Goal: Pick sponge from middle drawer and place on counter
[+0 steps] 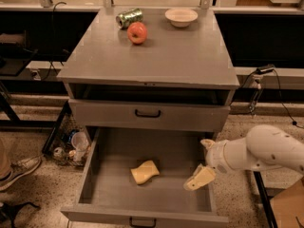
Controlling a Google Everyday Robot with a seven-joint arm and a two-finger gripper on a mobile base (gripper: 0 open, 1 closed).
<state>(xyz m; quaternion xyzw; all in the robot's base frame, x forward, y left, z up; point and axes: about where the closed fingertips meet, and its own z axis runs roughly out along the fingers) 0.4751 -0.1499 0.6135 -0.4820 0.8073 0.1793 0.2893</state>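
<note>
While the broad flat grey counter (156, 56) of the drawer cabinet forms the largest surface in view, the wide, deep grey middle drawer (166, 194) below it stands pulled fully out, its flat floor exposed between tall side walls. Above it, the shallower grey drawer front with a black handle (114, 114) sits nearly closed. From the right edge, the white rounded robot arm (266, 151) reaches in toward the open drawer. Its cream two-finger gripper (204, 161) is positioned at the drawer's right wall, fingers spread apart and holding nothing, the lower finger over the drawer floor. At the back of the counter stand a cream shallow bowl (181, 17), a red apple (137, 33) and a green metal can lying on its side (129, 18). The pale yellow sponge with pinched sides (145, 172) lies flat on the drawer floor near its centre, left of the gripper and clear of it.
</note>
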